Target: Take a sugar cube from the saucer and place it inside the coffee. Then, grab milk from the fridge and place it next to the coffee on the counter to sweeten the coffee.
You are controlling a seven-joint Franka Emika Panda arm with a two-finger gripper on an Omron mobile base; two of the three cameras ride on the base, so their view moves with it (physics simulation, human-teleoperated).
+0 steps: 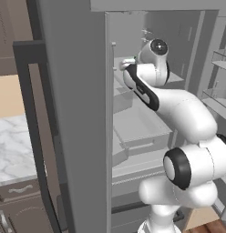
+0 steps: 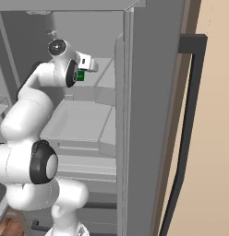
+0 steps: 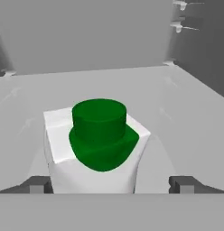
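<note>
With its jaws spread wide and clamped on nothing, the claw (image 3: 112,185) is straddling the milk (image 3: 98,144), which is standing upright mid-shelf inside the fridge (image 1: 78,113), so that closing should grip both sides.

Even, diffuse rendered light fills all three views, with no glare. The fridge (image 1: 133,127) interior reads flat pale grey with soft shading in its corners. Just ahead of the claw (image 3: 112,185), the milk (image 3: 98,149) casts hardly any shadow. Edges look slightly soft and low-resolution.
</note>
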